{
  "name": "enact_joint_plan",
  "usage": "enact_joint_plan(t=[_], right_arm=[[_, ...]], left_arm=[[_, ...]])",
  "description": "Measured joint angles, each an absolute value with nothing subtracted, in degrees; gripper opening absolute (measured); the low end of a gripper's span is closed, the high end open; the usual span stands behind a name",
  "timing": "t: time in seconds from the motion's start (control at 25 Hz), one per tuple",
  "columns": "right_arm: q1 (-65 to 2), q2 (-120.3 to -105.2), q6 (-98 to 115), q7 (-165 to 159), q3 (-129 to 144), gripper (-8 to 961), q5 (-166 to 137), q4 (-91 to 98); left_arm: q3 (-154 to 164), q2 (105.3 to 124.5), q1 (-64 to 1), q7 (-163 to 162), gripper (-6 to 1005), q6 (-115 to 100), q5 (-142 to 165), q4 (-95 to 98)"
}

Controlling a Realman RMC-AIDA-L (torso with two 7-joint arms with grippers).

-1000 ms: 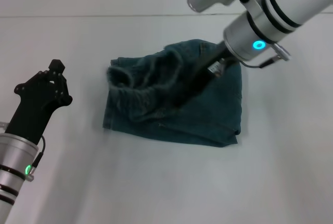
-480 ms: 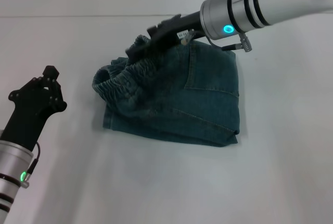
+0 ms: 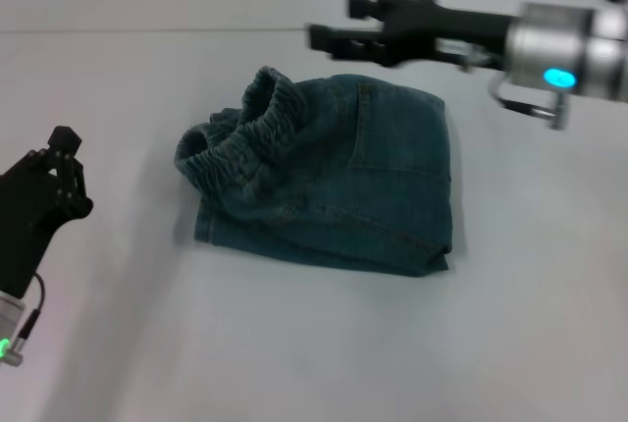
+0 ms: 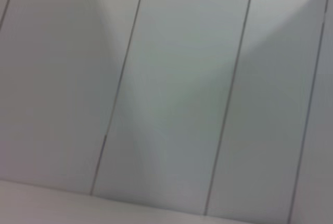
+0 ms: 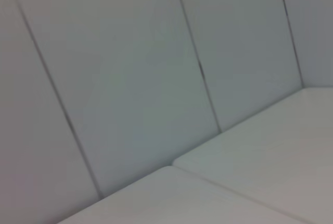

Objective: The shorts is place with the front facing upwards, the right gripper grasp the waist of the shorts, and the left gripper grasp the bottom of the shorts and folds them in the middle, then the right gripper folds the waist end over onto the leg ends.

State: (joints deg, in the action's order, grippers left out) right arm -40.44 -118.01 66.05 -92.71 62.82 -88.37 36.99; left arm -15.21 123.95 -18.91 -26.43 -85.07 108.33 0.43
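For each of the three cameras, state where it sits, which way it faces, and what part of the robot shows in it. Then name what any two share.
Head view: on the robot's head, looking down at the folded shorts on the white table; shows the left gripper low at the left edge and the right gripper above the shorts' far edge.
Left wrist view: on the left wrist, facing a panelled wall; no robot part visible.
Right wrist view: on the right wrist, facing the wall and a white ledge; no robot part visible.
Shared: both wrist views show seamed wall panels, not the shorts.
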Motion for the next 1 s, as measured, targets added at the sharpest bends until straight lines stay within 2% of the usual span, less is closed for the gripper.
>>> enact_joint_plan(t=[0.28, 0.32, 0.4, 0.52, 0.84, 1.0], right_arm=[[-29.17, -111.96, 83.59, -90.00, 60.63, 945, -91.40, 39.81], [-27.73, -111.39, 85.42, -88.84, 60.08, 945, -92.04, 39.58], [-24.97, -110.83, 88.60, -86.39, 58.40, 945, -93.44, 39.51], [-22.08, -110.98, 92.14, -83.80, 55.96, 945, -95.75, 39.48], [-20.67, -114.62, 92.00, -80.63, 54.09, 945, -100.83, 36.23], [-21.22, -115.49, 91.13, -78.81, 53.35, 944, -101.08, 34.79]], left_arm=[[-4.22, 123.78, -18.26, -48.09, 116, -91.26, 110.34, 14.55], [-1.47, 123.76, -18.19, -50.26, 119, -92.76, 110.81, 16.96], [3.93, 123.76, -17.95, -52.83, 211, -95.59, 112.00, 21.61], [10.53, 123.75, -17.83, -55.59, 349, -98.88, 114.67, 27.25], [18.71, 123.75, -20.19, -63.31, 524, -101.83, 120.08, 33.17], [18.79, 123.75, -20.41, -63.35, 627, -101.70, 120.10, 33.13]])
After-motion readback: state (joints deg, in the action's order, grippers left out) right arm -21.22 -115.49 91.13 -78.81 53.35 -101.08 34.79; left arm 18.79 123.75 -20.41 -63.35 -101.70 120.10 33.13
